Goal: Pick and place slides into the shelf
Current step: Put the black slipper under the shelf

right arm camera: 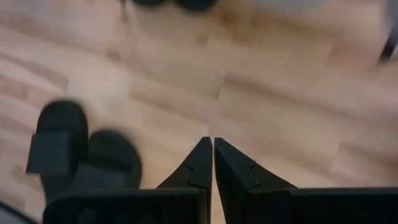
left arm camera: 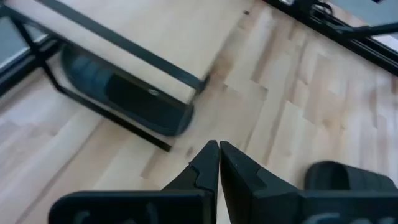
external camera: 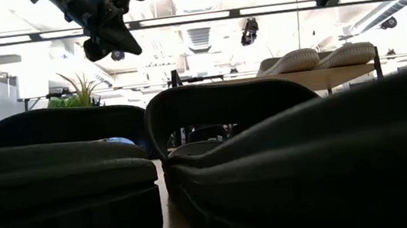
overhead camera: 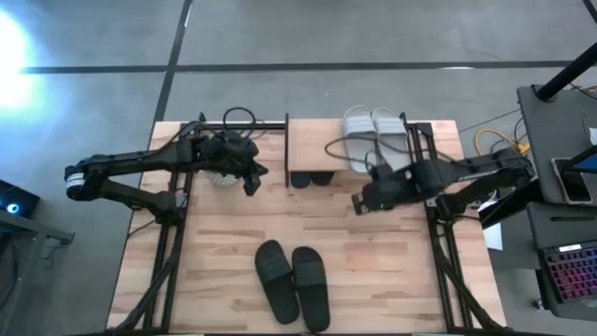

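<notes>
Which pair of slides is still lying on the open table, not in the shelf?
The black pair near the table's front edge. The grey pair lies on the shelf top; other black ones sit beneath it.

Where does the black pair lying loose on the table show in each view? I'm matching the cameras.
High view: black pair, bottom centre.
Low view: fills the foreground.
Left wrist view: one toe at the edge.
Right wrist view: both, off to one side.
Shared landmark: the shelf.

No readable text, labels, brand marks or numbers in any view. Slides (overhead camera: 294, 282), shelf (overhead camera: 312, 145) and table (overhead camera: 224, 243) all show plain unmarked surfaces.
</notes>
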Controlling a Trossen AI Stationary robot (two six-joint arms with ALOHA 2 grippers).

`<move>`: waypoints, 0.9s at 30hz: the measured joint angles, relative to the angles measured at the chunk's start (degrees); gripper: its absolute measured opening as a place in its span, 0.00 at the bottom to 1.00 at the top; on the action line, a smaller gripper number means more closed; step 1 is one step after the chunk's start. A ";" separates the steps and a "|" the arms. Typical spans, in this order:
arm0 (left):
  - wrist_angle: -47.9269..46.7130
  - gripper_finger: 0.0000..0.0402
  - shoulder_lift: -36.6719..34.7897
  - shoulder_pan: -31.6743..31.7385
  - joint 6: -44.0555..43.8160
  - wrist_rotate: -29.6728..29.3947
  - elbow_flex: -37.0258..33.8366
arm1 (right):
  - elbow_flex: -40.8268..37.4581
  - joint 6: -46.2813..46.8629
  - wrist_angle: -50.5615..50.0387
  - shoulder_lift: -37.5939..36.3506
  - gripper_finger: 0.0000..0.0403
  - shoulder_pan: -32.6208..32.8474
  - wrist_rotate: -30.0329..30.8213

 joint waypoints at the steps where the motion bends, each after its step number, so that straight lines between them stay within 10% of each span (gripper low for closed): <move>1: 0.00 0.00 -0.04 -0.74 0.00 0.02 -0.20 | -0.29 2.21 0.45 0.69 0.02 1.63 -0.98; 10: -0.06 0.00 -2.28 -8.77 -0.17 0.06 -4.21 | -0.65 16.54 8.41 10.67 0.02 15.99 -8.72; 27: 0.29 0.00 -8.79 -24.88 -18.94 -6.85 -10.75 | 1.16 23.30 46.25 28.78 0.02 31.73 3.34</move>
